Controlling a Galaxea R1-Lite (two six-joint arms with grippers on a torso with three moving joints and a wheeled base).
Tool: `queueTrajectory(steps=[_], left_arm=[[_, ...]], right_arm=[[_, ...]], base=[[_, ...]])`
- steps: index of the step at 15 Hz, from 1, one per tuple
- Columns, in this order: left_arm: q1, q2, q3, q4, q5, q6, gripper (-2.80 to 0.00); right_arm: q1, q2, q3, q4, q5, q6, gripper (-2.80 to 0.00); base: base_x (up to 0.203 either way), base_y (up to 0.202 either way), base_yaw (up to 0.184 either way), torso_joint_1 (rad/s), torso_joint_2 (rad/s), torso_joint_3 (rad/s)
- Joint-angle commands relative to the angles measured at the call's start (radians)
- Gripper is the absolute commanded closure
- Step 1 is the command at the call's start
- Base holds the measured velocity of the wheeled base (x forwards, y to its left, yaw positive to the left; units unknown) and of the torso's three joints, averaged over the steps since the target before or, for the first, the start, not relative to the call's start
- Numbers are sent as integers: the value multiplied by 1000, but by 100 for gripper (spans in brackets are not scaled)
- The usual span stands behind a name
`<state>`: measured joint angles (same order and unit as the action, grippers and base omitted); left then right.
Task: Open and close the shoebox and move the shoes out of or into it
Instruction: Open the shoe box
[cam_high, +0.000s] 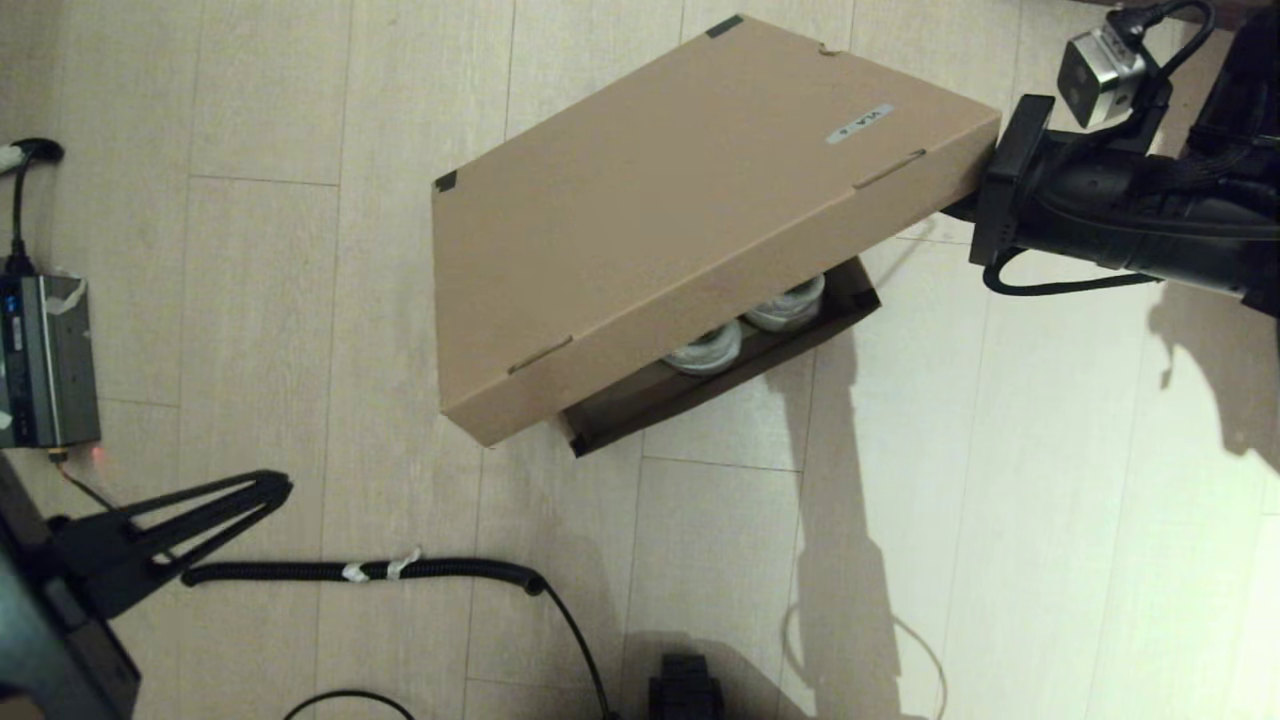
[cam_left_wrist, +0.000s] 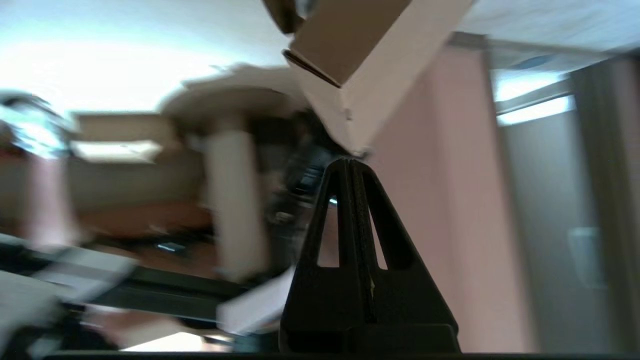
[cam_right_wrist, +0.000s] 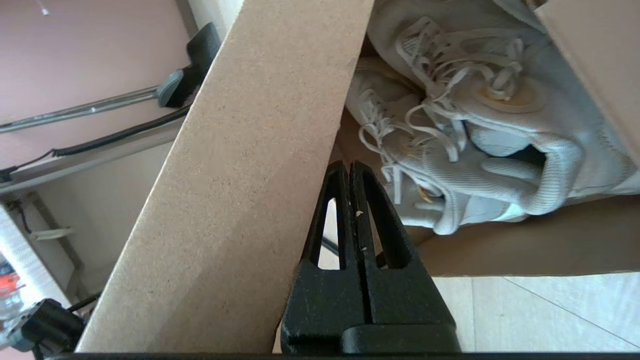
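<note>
Head view: right gripper (cam_right_wrist: 350, 167), fingers pressed together under the shoebox (cam_high: 700, 200) lid edge, should lift slowly, clearing the shoes (cam_high: 750, 325).

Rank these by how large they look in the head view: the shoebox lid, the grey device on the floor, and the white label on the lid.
1. shoebox lid, by far the largest.
2. grey device at the left edge, partly cut off.
3. white label, smallest.

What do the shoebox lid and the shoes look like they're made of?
The shoebox lid looks like plain matte brown cardboard: speckled fibrous face, folded flaps. The shoes seem fabric, probably ribbed knit or mesh with woven white laces; what the soles are made of is unclear.
</note>
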<state>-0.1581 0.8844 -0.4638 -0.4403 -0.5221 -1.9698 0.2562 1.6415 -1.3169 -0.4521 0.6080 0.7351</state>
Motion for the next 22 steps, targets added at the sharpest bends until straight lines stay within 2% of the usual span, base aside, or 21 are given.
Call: queueTrajectory(steps=[1,11,16,19,22], left_arm=[[0,21,23,-45,-5,-76,0],[-11,63,22,-54,-7,-77,0],[-29,136,14,-96,-7,-77,0],[-32,247,14,-196,-6,-77,0],[-35,401,11,-451,-2,-82,0]], right_arm=[[9,0,-16,3,4,4,0],[17,-86,-192,200,4,5,0],[30,9,-335,243,8,30,0],[46,105,-458,239,6,99,0],[73,199,-600,239,5,149,0]], base=[[0,0,0,0,0,0],[0,0,0,0,0,0],[0,0,0,0,0,0],[0,0,0,0,0,0],[0,0,0,0,0,0]])
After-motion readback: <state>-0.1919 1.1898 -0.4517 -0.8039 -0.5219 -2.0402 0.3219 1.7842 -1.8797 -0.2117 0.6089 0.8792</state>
